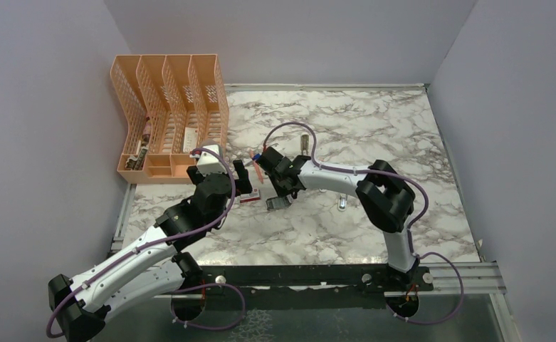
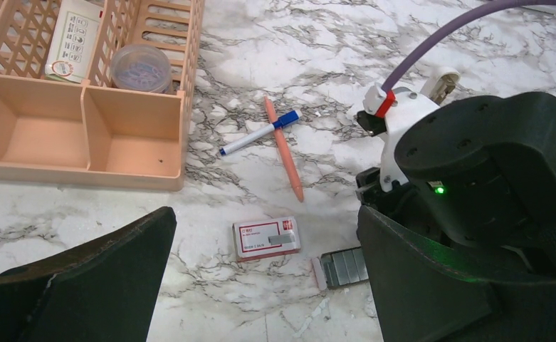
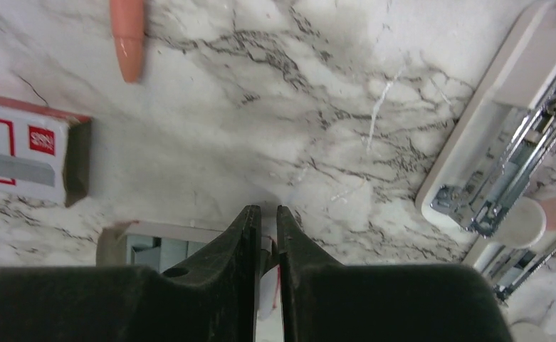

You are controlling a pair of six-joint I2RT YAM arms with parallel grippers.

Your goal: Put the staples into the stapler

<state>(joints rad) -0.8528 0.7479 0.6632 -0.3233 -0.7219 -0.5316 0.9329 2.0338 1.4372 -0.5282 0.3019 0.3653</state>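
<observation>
MID-TABLE, STAPLE PICK-UP: The right gripper (image 3: 268, 211), jaws pinched shut, presses down at the end of the staples (image 2: 345, 266), a grey block lying in a shallow tray near the middle of the table (image 1: 403, 142), just right of the red-and-white box (image 2: 266, 237). Something thin and pale sits between the fingers. Whether it is a strip of staples or only the tray's flap can't be told from the wrist view.

The left gripper (image 2: 266, 214) hovers above the box w/ jaws spread wide, holding nothing. The stapler (image 3: 499, 121) lies open on the table, silver channel showing, a short way toward the right edge from the staples and apart from them. An orange pen (image 2: 283, 149) and a blue-capped pen (image 2: 257, 135) lie crossed farther back. A peach organiser (image 1: 168, 114) fills the far-left corner.

Judged from this, the step in hand is getting a strip out of the tray. To do it well:
- Confirm the grip is on metal, not card, before lifting.
- Lift straight up and slowly, so the strip doesn't snap or drag the tray along.
- If the tray rides up, the free left gripper is well placed to pin it or the box.
- Keep the strip level and lined up w/ the stapler's channel, legs down, before lowering it in.
</observation>
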